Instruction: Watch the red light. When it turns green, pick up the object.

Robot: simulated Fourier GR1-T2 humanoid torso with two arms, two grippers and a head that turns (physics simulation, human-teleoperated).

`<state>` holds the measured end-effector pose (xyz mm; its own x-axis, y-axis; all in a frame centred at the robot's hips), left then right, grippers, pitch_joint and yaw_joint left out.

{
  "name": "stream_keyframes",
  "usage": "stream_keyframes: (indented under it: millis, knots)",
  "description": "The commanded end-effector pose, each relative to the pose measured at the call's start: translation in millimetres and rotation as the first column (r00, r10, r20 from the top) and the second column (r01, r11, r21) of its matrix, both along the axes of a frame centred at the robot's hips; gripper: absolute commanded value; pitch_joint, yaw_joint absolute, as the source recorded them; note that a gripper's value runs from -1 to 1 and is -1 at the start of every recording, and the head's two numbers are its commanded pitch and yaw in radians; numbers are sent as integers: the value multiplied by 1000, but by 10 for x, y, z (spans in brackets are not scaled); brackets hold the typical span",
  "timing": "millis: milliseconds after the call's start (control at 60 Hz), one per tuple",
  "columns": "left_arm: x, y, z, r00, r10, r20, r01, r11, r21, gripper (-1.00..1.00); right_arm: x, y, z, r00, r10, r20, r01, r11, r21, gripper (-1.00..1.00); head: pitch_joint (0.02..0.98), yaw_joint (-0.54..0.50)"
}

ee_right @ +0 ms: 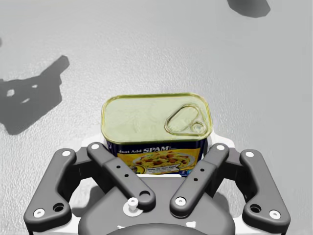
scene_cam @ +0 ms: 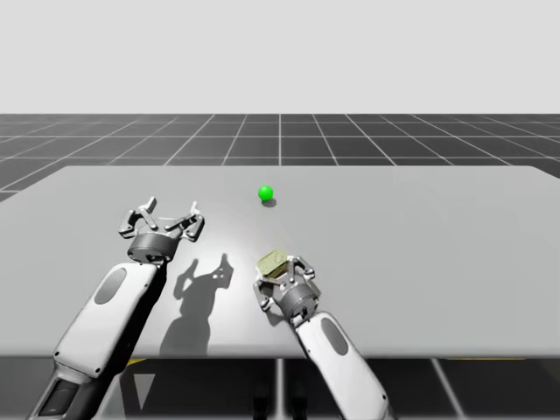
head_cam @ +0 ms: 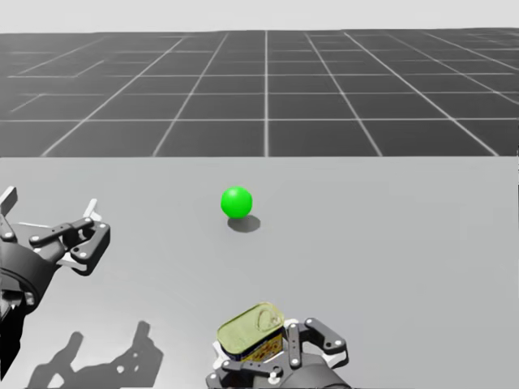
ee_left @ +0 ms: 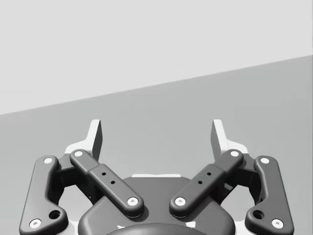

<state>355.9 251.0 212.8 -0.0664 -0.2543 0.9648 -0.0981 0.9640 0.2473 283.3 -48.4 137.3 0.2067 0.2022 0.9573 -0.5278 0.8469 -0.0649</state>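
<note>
Can (ee_right: 156,120), yellow and boxy, is squeezed by its sides in my right gripper (ee_right: 156,147) near the front of the table (scene_cam: 455,262), and it looks hard, smooth and maybe heavy, so I'd hold it low; my left gripper (ee_left: 156,132) hangs open.

Inventory by type:
- Green light (scene_cam: 265,193), spherical: quantity 1.
- Rectangular can (ee_right: 155,117), yellow top with pull tab: quantity 1.
- Arms: quantity 2, namely left arm (scene_cam: 105,306) and right arm (scene_cam: 337,350).
- Grippers: quantity 2, namely left gripper (ee_left: 156,132) and right gripper (ee_right: 156,147).
- Fingers (ee_left: 95,137): 2 per gripper, 4 total.
- Counter (scene_cam: 437,245): quantity 1.
</note>
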Motion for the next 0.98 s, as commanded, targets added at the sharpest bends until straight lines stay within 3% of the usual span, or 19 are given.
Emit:
stream_keyframes:
  millis: [17, 267, 550, 817, 967, 983]
  knots:
    - [-1, -1, -1, 1000, 0, 3, 0, 1000, 1, -1000, 55, -92, 3, 996, -93, 13, 93, 996, -4, 1000, 466, 18]
    - [-6, 6, 2, 1000, 5, 12, -5, 1000, -3, -1000, 32, -85, 55, 995, -95, 35, 95, 995, 14, 1000, 423, 13]
    - [0, 10, -3, 1000, 6, 12, -6, 1000, -1, -1000, -82, -162, 638, 980, -120, 161, 103, 988, 111, 1000, 443, 7]
    - [4, 12, -12, 1000, 4, 4, -4, 1000, 4, -1000, -223, -333, 1390, 919, -170, 356, 120, 980, 159, 1000, 459, 9]
    - [6, 12, -15, 1000, 4, 2, -4, 1000, 4, -1000, -281, -372, 1822, 852, -187, 489, 113, 978, 176, 1000, 453, 5]
    - [6, 11, -16, 1000, 4, 2, -4, 1000, 4, -1000, -296, -367, 1921, 841, -198, 503, 112, 974, 197, 1000, 453, 6]
